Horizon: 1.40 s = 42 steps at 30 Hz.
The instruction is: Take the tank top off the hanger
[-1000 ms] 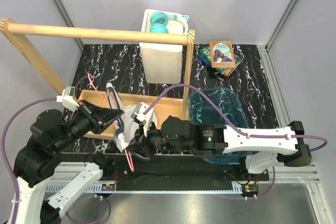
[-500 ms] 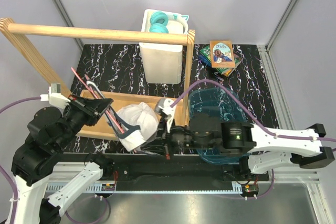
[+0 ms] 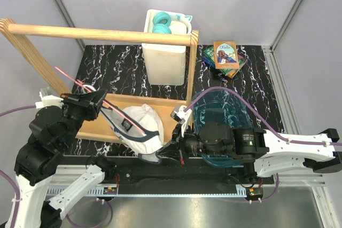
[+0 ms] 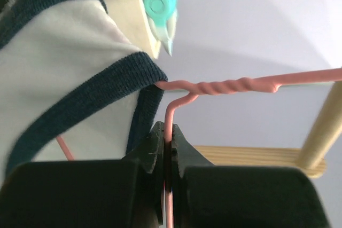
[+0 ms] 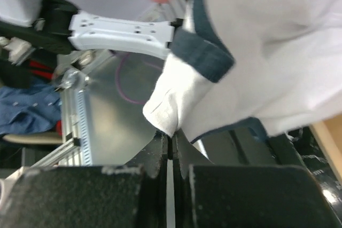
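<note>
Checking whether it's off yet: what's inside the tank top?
The hanger runs in under the tank top at its navy trim; a short pink stretch shows through an opening. The rest is covered by cloth.

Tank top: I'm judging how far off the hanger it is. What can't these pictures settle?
Top view: the hanger is seen edge-on, so which shoulder is free is unclear.
Left wrist: the wire past the twist runs off the right edge; the wire below runs off the bottom edge.
Right wrist: cloth is close and blurred; the right pincer hides how much it grips.
</note>
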Available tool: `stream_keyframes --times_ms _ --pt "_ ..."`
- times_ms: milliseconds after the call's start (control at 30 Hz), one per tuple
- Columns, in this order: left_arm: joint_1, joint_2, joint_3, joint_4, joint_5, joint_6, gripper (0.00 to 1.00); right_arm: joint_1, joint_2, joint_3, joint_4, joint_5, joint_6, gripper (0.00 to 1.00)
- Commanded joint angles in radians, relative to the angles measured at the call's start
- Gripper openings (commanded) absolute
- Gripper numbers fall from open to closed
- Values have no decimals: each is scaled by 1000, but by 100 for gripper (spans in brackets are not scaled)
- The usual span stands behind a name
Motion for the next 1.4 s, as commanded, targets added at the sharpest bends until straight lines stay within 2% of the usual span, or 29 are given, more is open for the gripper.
stream_keyframes --times_ms 0,33,67,133,267,300,400,500,567,733,767,900,1000,1033,1100,1267,1367 --pt "4 -9 -30 136 223 -221 0 5 12 24 -37 235 32 0" --pt "4 -29 -46 135 351 -258 0 5 24 37 -40 254 12 0" --pt "4 -41 -66 135 424 -337 0 3 48 50 -43 269 3 0" --pt "5 -78 -94 135 554 -371 0 -15 74 82 -51 305 -13 0" --pt "4 -98 -34 81 661 -384 0 -133 156 97 -63 290 27 0" --pt "5 -93 -36 74 745 -391 0 -158 171 103 -62 287 41 0" --pt "4 -101 -22 37 840 -402 0 -199 239 159 -60 311 -12 0" --pt "4 -130 91 -145 744 -393 0 -205 268 206 -62 334 -57 0" --pt "2 -136 136 -201 726 -367 0 -205 236 209 -71 340 -59 0" --pt "4 -146 141 -215 631 -222 0 -204 18 182 -63 227 -115 0" --pt "2 -147 124 -218 614 -201 0 -202 -17 186 -66 169 -149 0" --pt "2 -141 64 -218 571 -118 0 -202 -183 231 -111 113 -183 0" --pt "2 -130 27 -218 563 -80 0 -202 -212 359 -288 162 -207 0" --pt "2 -126 13 -216 563 -69 0 -202 -203 433 -383 226 -209 0" --pt "4 -110 6 -203 569 -55 0 -202 -199 497 -463 295 -218 0" --pt "4 -57 25 -192 577 -5 0 -202 -145 720 -479 380 -357 0" --pt "4 -37 38 -189 581 9 0 -202 -48 905 -482 470 -468 0"
